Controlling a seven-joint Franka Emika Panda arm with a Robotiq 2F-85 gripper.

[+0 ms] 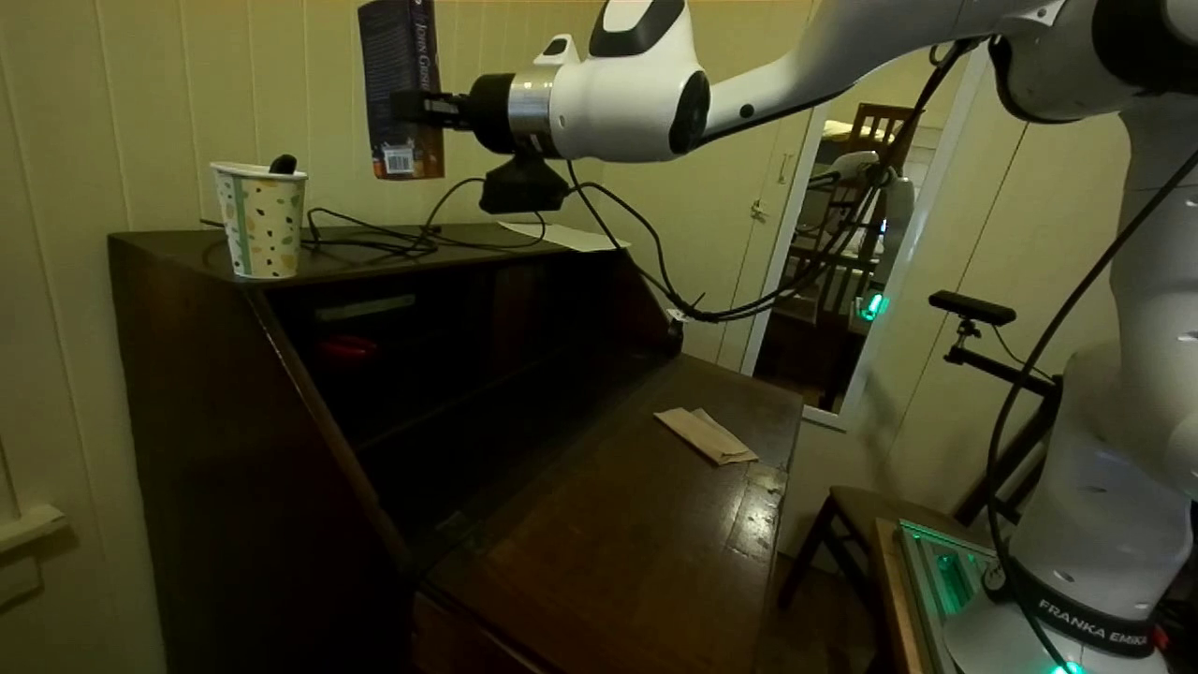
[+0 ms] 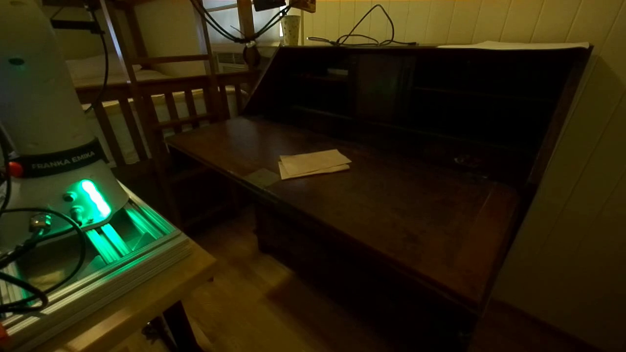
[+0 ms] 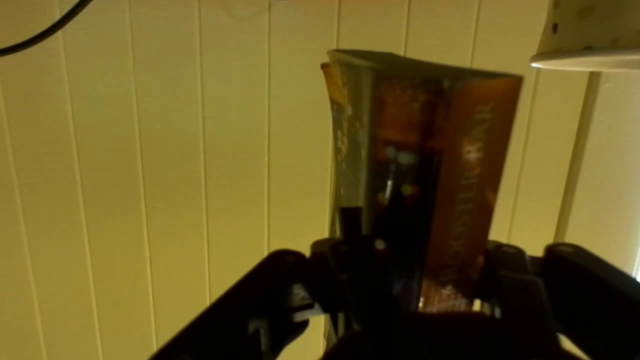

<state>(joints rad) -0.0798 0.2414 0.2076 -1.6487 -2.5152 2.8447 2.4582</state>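
Dark desk (image 1: 580,562), lower ctr in an ext. view, front folded down. Robot arm (image 1: 622,112) reaches in from upper R. Book (image 1: 391,56) at upper L, roughly upright, cut off by top edge, held in air above desk-top level. Gripper (image 1: 418,108) pressed onto it from both sides, pinching the book. Progress, my read: grab + lift done; put-down & let-go not done yet. On desk: white sheet (image 1: 580,240) nr ctr, brown folded paper (image 1: 704,435) R of ctr, spotted cup (image 1: 265,229) at L w/ dark thing (image 1: 283,165) poking out. Text: "FRANKA EMIKA" on arm base (image 1: 1076,543), lower R; book spine (image 3: 465,195) reads "ROOSTER BAR" in wrist view, "JOHN GRIS…" in an ext. view, rest unclear; barcode (image 1: 400,159) on back cover, digits too small.
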